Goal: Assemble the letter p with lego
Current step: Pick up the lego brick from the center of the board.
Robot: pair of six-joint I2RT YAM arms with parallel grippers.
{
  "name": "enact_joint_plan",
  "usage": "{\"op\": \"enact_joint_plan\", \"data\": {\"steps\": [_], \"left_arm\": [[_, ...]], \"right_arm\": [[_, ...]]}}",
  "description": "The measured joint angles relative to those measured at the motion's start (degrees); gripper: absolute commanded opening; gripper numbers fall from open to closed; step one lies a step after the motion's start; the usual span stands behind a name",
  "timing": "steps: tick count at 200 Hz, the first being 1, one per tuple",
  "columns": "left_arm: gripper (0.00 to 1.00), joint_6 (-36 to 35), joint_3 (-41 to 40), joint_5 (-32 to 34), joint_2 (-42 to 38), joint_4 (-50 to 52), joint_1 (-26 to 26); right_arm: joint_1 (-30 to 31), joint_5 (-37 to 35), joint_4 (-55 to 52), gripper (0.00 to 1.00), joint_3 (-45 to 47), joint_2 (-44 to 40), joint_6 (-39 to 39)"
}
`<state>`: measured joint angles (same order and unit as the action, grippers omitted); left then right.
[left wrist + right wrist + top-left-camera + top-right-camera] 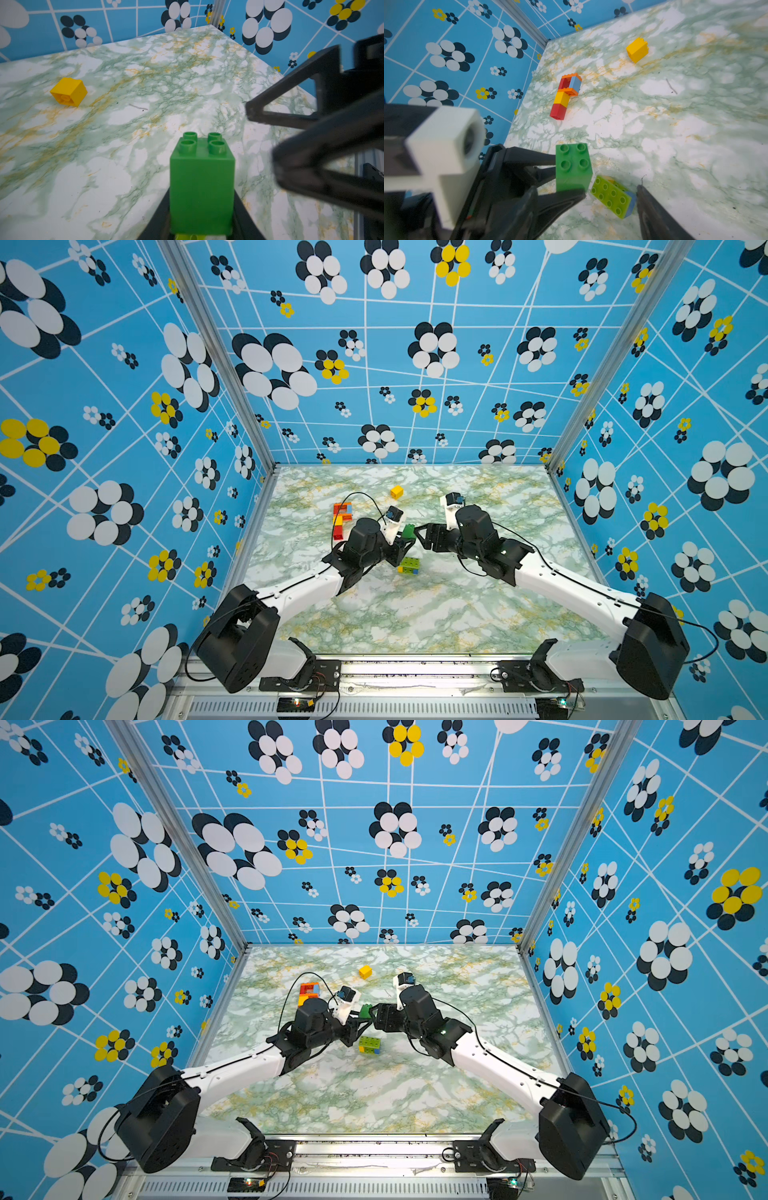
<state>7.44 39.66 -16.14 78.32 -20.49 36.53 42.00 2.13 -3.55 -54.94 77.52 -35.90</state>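
Note:
My left gripper (pixel 405 537) is shut on a green square lego brick (pixel 408 530) held above the table, studs away from the wrist; in the left wrist view the brick (pixel 201 187) fills the gap between the fingers. My right gripper (pixel 419 533) stands open right beside it, facing the left one. In the right wrist view one left-gripper fingertip (pixel 581 194) sits at the green brick's (pixel 573 166) lower edge. Below lies a lime oblong brick (pixel 610 195) stacked on light blue and yellow ones. An assembly of orange, red, yellow and light blue bricks (pixel 342 519) lies at the left.
A single yellow brick (pixel 397 492) lies on its side toward the back of the marble table (pixel 478 614). Patterned blue walls close the table on three sides. The left arm partly hides the assembly (pixel 308 992) in a top view.

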Motion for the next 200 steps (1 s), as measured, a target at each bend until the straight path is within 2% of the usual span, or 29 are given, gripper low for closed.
{"op": "enact_joint_plan", "data": {"steps": [63,91,112,125,139,163,178,200], "left_arm": [[0.1,-2.8,-2.1,-0.3,-1.0,-2.3,2.9],[0.1,-3.7,-2.3,-0.1,-1.0,-3.2,3.9],[0.12,-4.1,-2.7,0.2,-1.1,-3.3,4.2],[0.25,-4.1,-3.0,0.3,-1.6,-3.3,4.2],[0.48,-3.9,-3.3,1.1,-2.1,-3.3,4.3],[0.73,-3.6,-4.3,5.8,-5.1,-3.3,4.3],[0.79,-2.3,-6.6,8.5,-8.4,-3.8,3.8],[0.81,0.4,-11.1,11.3,-14.5,-3.7,1.0]], "right_arm": [[0.2,3.2,-0.5,0.54,-0.2,1.7,-0.6],[0.2,5.1,-0.5,0.39,-0.2,1.7,-1.0],[0.3,6.5,-0.6,0.23,-0.2,1.7,-0.6],[0.3,7.1,-0.7,0.19,-0.3,1.7,0.0],[0.3,7.3,-1.9,0.13,-1.3,2.0,0.4],[0.3,3.7,-4.8,0.09,-4.6,3.1,1.2],[0.4,-0.7,-5.8,0.09,-5.8,3.9,2.1],[0.4,-9.1,-6.0,0.09,-6.6,6.0,2.5]]}}
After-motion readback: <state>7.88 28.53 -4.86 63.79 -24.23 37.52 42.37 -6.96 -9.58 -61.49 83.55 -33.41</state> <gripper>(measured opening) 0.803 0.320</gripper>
